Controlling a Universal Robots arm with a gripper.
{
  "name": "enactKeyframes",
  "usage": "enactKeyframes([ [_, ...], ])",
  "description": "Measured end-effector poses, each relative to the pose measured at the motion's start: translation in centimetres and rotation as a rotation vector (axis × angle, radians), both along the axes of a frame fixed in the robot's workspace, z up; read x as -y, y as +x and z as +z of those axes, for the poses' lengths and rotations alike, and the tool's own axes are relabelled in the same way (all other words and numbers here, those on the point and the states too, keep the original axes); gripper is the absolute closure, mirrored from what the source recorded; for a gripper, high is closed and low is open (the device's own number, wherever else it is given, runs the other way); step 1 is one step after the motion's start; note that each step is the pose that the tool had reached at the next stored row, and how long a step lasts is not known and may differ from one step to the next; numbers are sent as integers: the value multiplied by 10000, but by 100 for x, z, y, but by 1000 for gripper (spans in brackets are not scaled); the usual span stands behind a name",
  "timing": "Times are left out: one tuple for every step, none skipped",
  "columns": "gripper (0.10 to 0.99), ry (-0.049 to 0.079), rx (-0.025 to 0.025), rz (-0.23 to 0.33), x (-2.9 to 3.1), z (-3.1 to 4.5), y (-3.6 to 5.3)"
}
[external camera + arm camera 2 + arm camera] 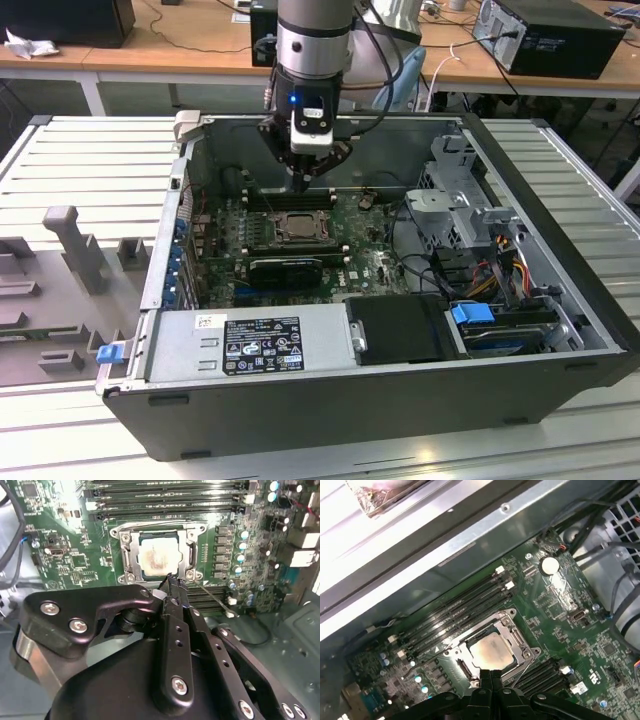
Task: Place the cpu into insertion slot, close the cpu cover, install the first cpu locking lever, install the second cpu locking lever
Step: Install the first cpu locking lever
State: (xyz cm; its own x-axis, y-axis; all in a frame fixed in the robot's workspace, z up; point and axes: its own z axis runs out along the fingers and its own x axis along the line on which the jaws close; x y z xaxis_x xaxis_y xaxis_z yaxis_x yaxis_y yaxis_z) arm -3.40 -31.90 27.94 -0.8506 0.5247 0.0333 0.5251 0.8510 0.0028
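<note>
Above the socket's edge: black two-finger gripper (pixel 172 582), tips low over the corner of the square dark insertion slot with the silvery rim (pixel 275 235).
Chip: the small flat square cpu with the pale silver-grey top (pixel 156 556) already lies seated in the slot, with a faint brownish stain on its face.
Cover: the thin silvery square-windowed cpu cover (pixel 191 555) looks folded down around the chip; I judge it closed, though not yet clamped.
Lever: a thin bare wire locking lever (pixel 212 599) springs from the socket corner just beside the fingertips and slants out over the black memory slots, seemingly unlatched.
Step in hand: by my reading, seating the first locking lever.
Doing it well: bear on the wire itself, not the frame or the chip's top. Sweep it down and sideways so it tucks under its catch. Keep the push shallow enough to spare the green motherboard (pixel 65 555) and the small upright capacitors (pixel 241 546) near the socket.
Jaws: pressed together tip to tip, with nothing visible between them.
Arm pose: wrist pointing straight down into the open dark grey computer case (pixel 400 410), near its far wall. The fingers hang vertical over the socket, and cables trail off the wrist toward the exterior view's right.
</note>
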Motion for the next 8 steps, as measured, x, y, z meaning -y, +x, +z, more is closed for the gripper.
enactKeyframes([
  [980,0,0,132,0,0,0],
  [980,0,0,275,0,0,0],
  [980,0,1,526,0,0,0],
  [980,0,1,643,0,0,0],
  [980,0,0,813,0,0,0],
  [980,0,1,991,0,0,0],
  [980,1,1,1171,0,0,0],
  [980,0,4,1395,0,0,0],
])
